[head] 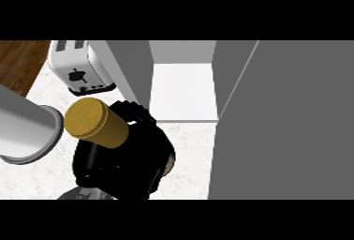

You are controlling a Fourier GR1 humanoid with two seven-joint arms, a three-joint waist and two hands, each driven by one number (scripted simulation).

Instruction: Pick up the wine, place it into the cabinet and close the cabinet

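Head view: wine (97, 123) in hand (128, 161)

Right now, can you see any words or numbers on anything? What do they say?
None: no words or numbers can be read anywhere.
Toaster: only dark knobs and marks on its front, no letters.
Wine, held in the hand: plain yellow-brown, no label showing.
Cabinet: blank inside and on its door.

One toaster (81, 68) at counter's (190, 154) far left. One open cabinet (183, 91), one grey door (290, 122). One wine bottle (97, 123), gold-capped end up. One black hand (128, 161) visible. One grey forearm (24, 126) at left.
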